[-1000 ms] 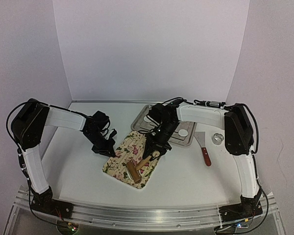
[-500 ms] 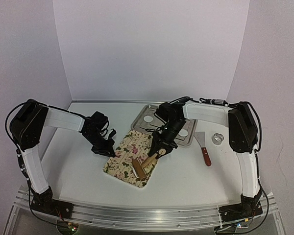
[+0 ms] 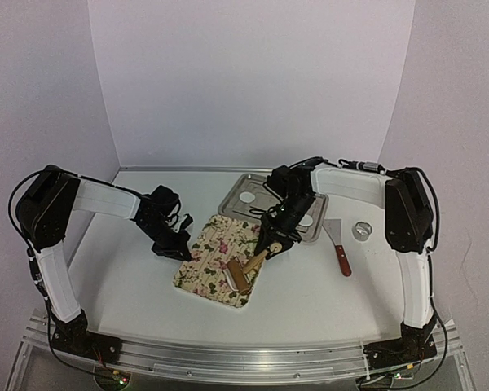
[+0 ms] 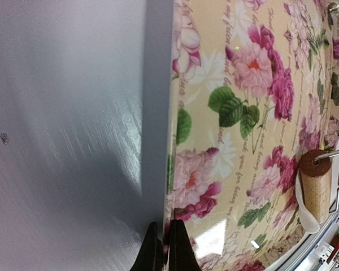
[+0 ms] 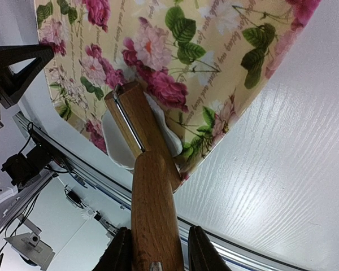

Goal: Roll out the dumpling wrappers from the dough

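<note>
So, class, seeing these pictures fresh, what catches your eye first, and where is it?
The flowered mat at the table's middle stands out first, with the right tool holding a wooden roller on white dough at its near edge. The left tool pinches its left edge; a metal tray with white discs sits behind.

On the counter, the right tool holds the roller over the mat; wrappers lie in the tray behind; scraper and cutter lie right.
</note>
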Available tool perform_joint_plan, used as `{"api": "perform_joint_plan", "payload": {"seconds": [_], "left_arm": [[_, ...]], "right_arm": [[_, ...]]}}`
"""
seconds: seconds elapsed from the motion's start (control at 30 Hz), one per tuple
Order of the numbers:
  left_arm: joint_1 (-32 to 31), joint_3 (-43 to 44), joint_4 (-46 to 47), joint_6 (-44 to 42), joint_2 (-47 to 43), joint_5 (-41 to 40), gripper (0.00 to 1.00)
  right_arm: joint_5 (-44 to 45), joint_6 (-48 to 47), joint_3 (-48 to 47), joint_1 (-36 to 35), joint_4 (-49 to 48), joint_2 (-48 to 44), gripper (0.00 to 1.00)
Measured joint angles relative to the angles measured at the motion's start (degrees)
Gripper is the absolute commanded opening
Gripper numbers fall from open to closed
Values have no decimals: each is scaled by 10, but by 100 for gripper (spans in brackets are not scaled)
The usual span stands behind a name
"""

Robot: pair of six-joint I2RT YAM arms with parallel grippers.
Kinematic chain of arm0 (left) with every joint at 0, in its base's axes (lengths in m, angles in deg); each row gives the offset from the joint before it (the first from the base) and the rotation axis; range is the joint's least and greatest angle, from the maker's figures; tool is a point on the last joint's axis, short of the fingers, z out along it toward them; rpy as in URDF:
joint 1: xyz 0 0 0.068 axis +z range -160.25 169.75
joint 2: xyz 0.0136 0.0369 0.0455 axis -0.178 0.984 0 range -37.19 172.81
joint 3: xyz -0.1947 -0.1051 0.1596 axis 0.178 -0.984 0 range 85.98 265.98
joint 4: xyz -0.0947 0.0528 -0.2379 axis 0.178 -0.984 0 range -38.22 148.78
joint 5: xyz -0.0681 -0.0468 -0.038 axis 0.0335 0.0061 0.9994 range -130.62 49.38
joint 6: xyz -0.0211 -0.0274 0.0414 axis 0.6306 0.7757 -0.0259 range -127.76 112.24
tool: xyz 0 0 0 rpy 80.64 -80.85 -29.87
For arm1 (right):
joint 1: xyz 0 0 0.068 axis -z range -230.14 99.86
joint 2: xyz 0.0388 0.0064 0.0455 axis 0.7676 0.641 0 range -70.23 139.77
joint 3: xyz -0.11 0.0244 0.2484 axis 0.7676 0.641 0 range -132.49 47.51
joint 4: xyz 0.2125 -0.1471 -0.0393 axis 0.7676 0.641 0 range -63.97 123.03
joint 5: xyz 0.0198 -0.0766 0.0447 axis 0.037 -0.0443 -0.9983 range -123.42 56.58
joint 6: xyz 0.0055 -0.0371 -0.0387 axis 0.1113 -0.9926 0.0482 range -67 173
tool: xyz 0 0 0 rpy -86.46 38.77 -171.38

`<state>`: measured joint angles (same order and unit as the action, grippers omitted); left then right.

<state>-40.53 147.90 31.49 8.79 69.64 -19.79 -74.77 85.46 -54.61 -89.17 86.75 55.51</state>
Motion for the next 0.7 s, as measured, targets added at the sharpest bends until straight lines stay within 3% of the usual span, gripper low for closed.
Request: {"api": "perform_joint_plan", "payload": {"seconds": [0.7], "left_arm": [[1,-71,-10,-23,-79,-20,0]], "right_arm": [[110,-5,-96,-29,25,-10,0]]}}
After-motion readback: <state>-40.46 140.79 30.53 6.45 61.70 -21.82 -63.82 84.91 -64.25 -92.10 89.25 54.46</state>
